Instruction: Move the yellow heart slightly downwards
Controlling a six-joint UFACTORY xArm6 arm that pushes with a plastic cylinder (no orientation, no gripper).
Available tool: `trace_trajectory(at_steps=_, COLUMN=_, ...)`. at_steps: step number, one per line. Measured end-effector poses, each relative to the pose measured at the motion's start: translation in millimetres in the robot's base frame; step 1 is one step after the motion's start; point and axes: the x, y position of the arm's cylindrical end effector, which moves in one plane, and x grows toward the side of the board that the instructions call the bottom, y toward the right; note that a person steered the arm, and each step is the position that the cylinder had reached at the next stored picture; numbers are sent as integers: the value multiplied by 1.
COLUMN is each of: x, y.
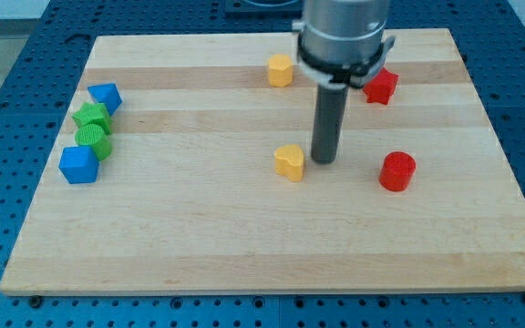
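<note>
Board (244,264) with a yellow hexagon (281,69) and a red star (381,87) near the view's top, a red cylinder (396,171) at right, and blue (105,97), green (91,117), green (94,141) and blue (78,165) blocks clustered at left. My tip (324,161), a bare rod holding nothing, stands just right of the yellow heart (289,161) at mid-board. Below the heart the wood lies bare to the bottom edge.

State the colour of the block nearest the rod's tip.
Yellow: the heart, left of my tip, camera view.
</note>
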Motion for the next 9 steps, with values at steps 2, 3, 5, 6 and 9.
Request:
trace_trajectory(at_steps=2, x=27, y=-18)
trace_trajectory(at_steps=3, x=6, y=13)
trace_trajectory(at_steps=5, x=-16, y=-7)
trace_trajectory(at_steps=6, x=0, y=-63)
trace_trajectory(at_steps=9, x=15, y=-105)
